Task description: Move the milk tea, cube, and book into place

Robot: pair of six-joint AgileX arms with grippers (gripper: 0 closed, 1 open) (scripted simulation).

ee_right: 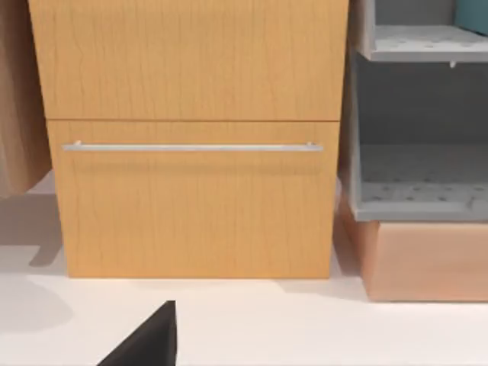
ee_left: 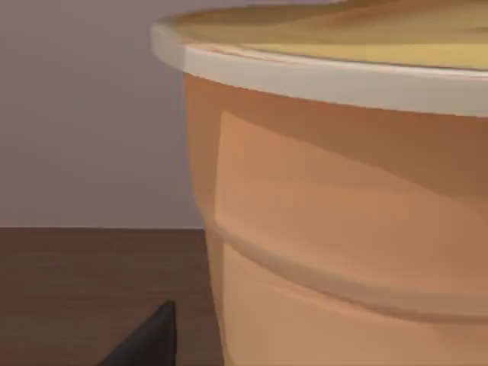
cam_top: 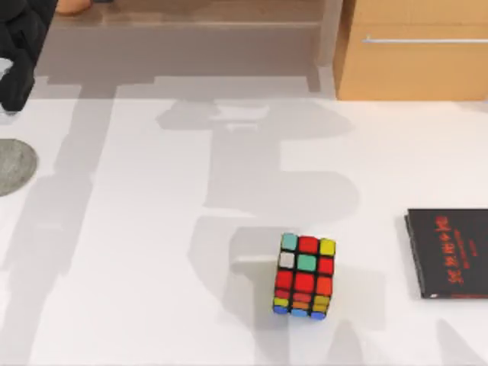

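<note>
From above, the red-stickered puzzle cube (cam_top: 304, 276) sits on the white table (cam_top: 152, 305), left of the thin black book (cam_top: 448, 253); left arm far corner. Left wrist: the peach-orange milk tea cup (ee_left: 335, 221) close up, jaws unclear. Right wrist: wooden drawer cabinet (ee_right: 191, 137), jaws unclear.

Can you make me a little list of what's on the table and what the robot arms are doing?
cube: cube stands on the white table, nearer its right side
black book: thin black book with red lettering lies flat at the table's right edge
grey disc: flat grey disc at the table's left edge
milk tea: orange cup looms close in the left wrist view
left arm: dark arm at the top left corner
drawer unit: wooden drawer unit behind the table
</note>
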